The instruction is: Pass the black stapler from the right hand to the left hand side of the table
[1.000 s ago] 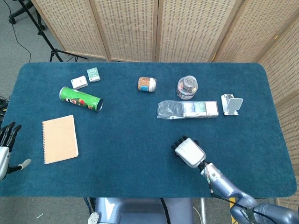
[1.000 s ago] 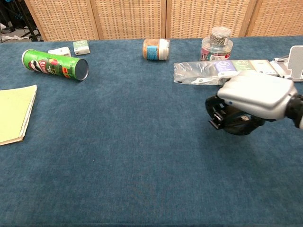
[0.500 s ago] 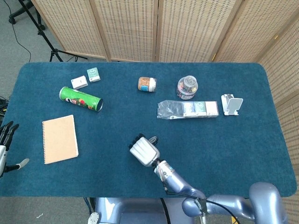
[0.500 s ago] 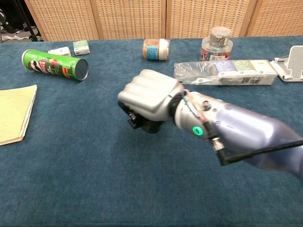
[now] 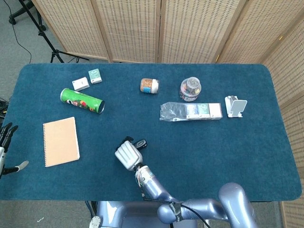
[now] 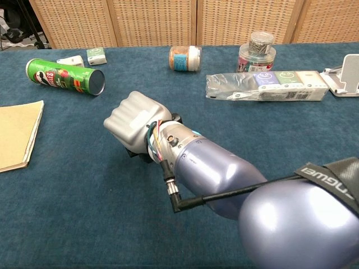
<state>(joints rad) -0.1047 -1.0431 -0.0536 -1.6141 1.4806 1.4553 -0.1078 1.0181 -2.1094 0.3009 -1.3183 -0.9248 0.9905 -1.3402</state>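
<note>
My right hand (image 5: 127,155) (image 6: 130,121) is closed around the black stapler (image 5: 139,143), left of the table's middle and near the front edge. Only the stapler's dark tip shows past the knuckles in the head view; in the chest view a black sliver (image 6: 138,154) peeks out under the fist. The right arm (image 6: 224,179) stretches across the front of the table. My left hand (image 5: 5,147) hangs off the table's left edge, fingers apart and holding nothing.
A tan notebook (image 5: 61,141) lies at the left. A green chip can (image 5: 82,101) and two small boxes (image 5: 88,80) lie behind it. A jar (image 5: 149,86) sits at the back middle; a clear tub (image 5: 190,89), a wrapped packet (image 5: 191,111) and a white stand (image 5: 235,106) sit at the back right.
My right hand has carried the stapler from the right front of the table leftward past the middle. The left hand has barely moved.
</note>
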